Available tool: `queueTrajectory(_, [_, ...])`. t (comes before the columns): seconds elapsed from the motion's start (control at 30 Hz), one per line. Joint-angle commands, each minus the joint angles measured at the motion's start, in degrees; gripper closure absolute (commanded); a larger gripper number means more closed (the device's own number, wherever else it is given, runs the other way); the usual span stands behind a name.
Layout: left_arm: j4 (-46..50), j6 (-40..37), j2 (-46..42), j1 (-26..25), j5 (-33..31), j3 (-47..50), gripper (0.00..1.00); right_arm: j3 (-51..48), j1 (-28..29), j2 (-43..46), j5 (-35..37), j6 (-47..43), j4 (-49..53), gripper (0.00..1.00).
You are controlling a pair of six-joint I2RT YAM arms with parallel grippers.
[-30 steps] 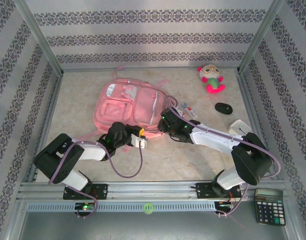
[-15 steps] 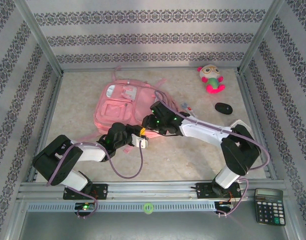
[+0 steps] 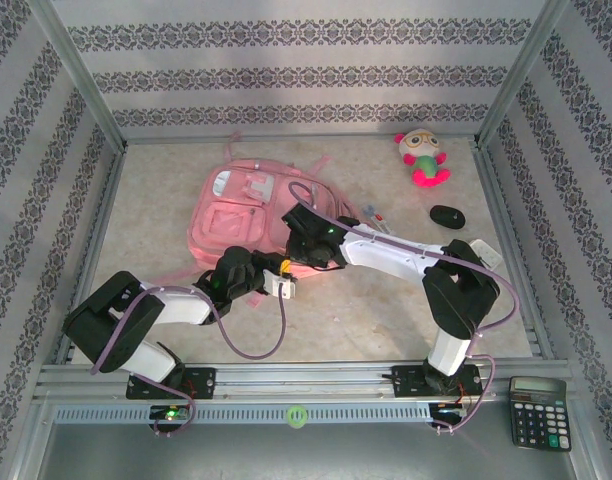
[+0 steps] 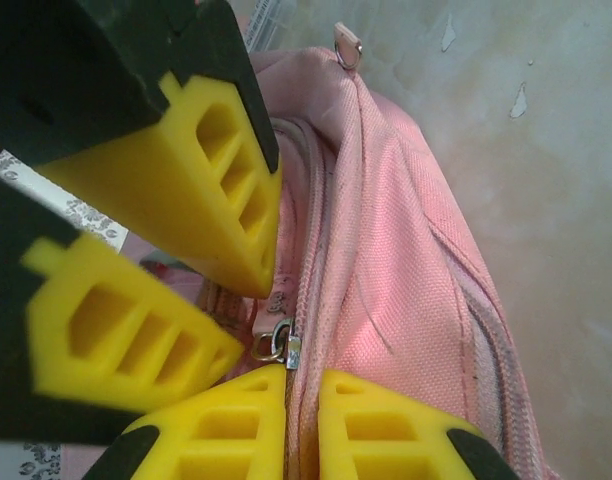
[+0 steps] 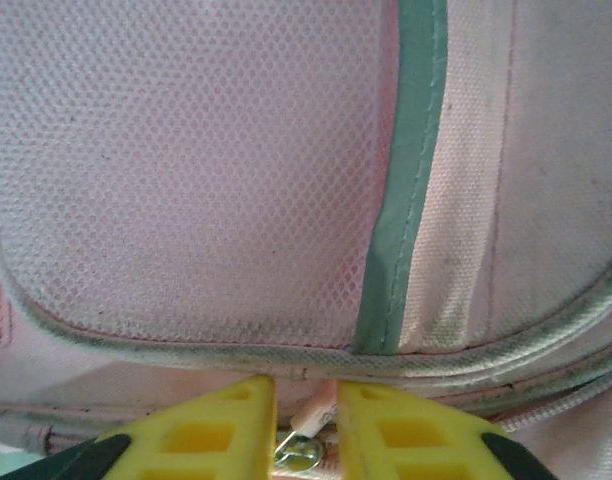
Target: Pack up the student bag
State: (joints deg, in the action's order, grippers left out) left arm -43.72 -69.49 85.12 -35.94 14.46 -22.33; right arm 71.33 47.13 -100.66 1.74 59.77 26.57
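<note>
The student bag (image 3: 234, 212), a pink backpack, lies flat at mid-table. My left gripper (image 3: 254, 270) is at its near edge; the left wrist view shows this gripper (image 4: 301, 378) shut on the pink fabric beside the zip, just below the metal slider (image 4: 286, 345). My right gripper (image 3: 299, 240) reaches in from the right over the bag's near right corner. Its yellow fingers (image 4: 221, 205) meet mine at the slider. In the right wrist view the right gripper (image 5: 306, 388) is closing on the small pink zip pull (image 5: 321, 418), under a mesh pocket (image 5: 186, 160).
A plush toy (image 3: 422, 157) sits at the back right, a black mouse (image 3: 447, 216) in front of it, and a white box (image 3: 476, 250) by the right rail. Pens (image 3: 378, 218) lie right of the bag. A calculator (image 3: 538, 410) rests outside the frame.
My right arm shifted a little left along the bag's near edge, and its jaws narrowed around the zip pull. My left arm kept its hold.
</note>
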Motion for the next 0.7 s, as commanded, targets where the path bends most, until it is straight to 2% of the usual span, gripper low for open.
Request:
queueTrajectory(0.0, [-4.79, -0.48, -3.41, -0.53, -0.83, -0.35, 1.0, -4.03, -0.9, 0.94, 5.15, -0.48, 7.73, 0.85])
queueTrajectory(0.13, [-4.68, -0.71, -3.46, -0.53, -1.32, -0.34, 1.0, -6.69, -1.21, 3.88, 7.0, 0.16, 7.32, 0.94])
queueTrajectory(0.37, [-4.44, -0.85, -3.76, -0.44, -1.47, -0.35, 1.0, -10.58, -2.55, 8.36, 7.94, 0.14, 7.39, 0.99])
queueTrajectory(0.43, [-4.31, -0.74, -3.91, -0.49, -1.24, -0.35, 1.0, -11.7, -3.09, 10.42, 6.19, -1.06, 4.5, 0.89])
queueTrajectory(0.5, [-4.63, -0.23, -4.04, -0.51, -1.1, -0.24, 1.0, -13.55, -3.12, 13.12, 3.1, -2.82, -1.32, 0.66])
queueTrajectory(0.53, [-5.11, 0.8, -4.15, -0.52, -1.1, -0.26, 1.0, -14.55, -3.25, 14.45, 0.63, -3.6, -5.19, 0.6])
queueTrajectory(0.6, [-7.98, 7.32, -4.89, -0.5, -1.09, -0.43, 1.0, -17.74, -3.69, 17.42, -5.09, -5.05, -14.47, 0.55])
queueTrajectory(0.67, [-8.44, 11.21, -5.68, -0.56, 0.42, -0.98, 1.0, -20.83, -4.2, 20.6, -7.56, -7.61, -20.77, 0.53])
